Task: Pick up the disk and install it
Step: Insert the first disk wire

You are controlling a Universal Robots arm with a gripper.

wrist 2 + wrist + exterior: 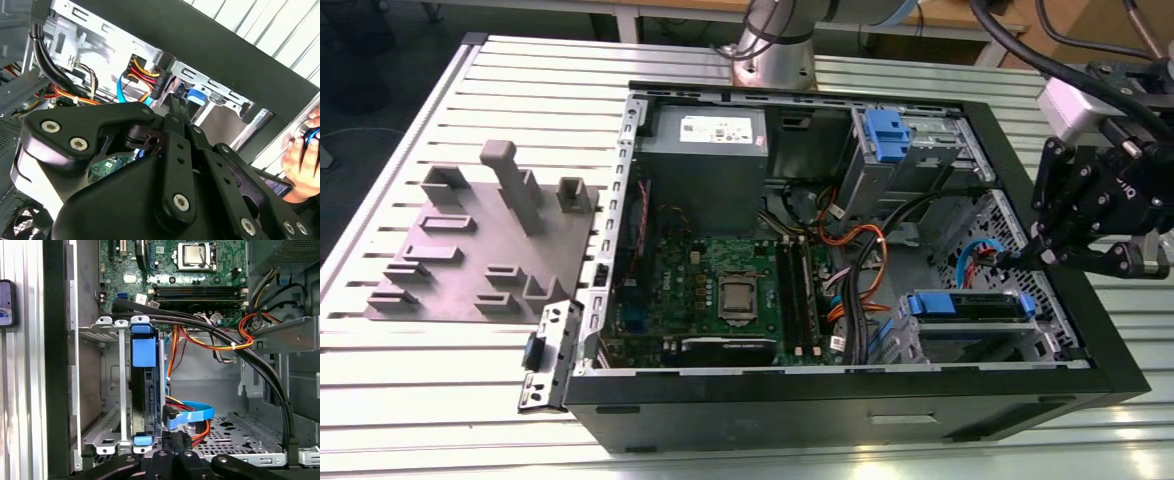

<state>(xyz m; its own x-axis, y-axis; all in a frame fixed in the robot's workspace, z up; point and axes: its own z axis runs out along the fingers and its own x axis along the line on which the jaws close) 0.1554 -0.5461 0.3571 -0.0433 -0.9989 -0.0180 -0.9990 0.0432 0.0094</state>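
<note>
Disk (144,390) seated edge-up in its bay, rigid, fairly heavy; grip blue frame; pincer (1027,255) state: shut.

Matt black claw (1014,258), glossy blue plastic disk (144,352) carrier, bare grey metal drive cage (112,440).

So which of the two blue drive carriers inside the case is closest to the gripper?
The lower blue carrier, sitting in the cage at the case's front corner, just below the gripper. The other blue carrier sits in the upper bay beside the grey power supply, farther away.
</note>
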